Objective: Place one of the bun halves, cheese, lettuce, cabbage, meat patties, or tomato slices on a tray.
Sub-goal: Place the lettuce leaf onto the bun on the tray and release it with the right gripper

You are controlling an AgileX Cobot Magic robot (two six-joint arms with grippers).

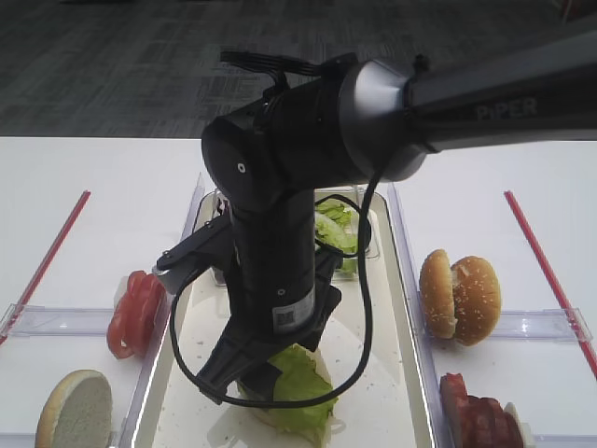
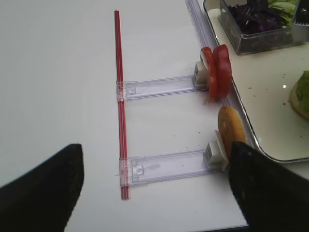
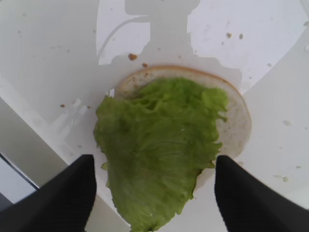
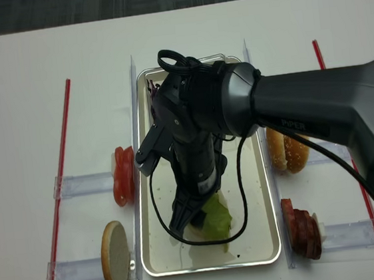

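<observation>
A light-green lettuce [image 3: 159,145] leaf lies on a flat bun half [image 3: 239,121] on the cream tray [image 3: 270,58]. My right gripper [image 3: 154,193] hangs open just above it, a black finger [image 3: 67,198] on each side of the leaf and clear of it. From above, the right gripper [image 4: 183,226] is over the near part of the tray [image 4: 264,239], beside the lettuce [image 4: 217,221]. My left gripper [image 2: 154,188] is open over bare white table, holding nothing, left of an on-edge bun half [image 2: 229,125] and tomato slices [image 2: 219,72].
A clear tub [image 1: 347,233] of lettuce and purple cabbage [image 2: 251,19] stands at the tray's far end. Sesame bun halves [image 4: 288,151] and meat patties [image 4: 303,228] sit in holders right of the tray. Red strips [image 4: 63,166] lie at both table sides. The right arm [image 4: 317,103] spans the tray.
</observation>
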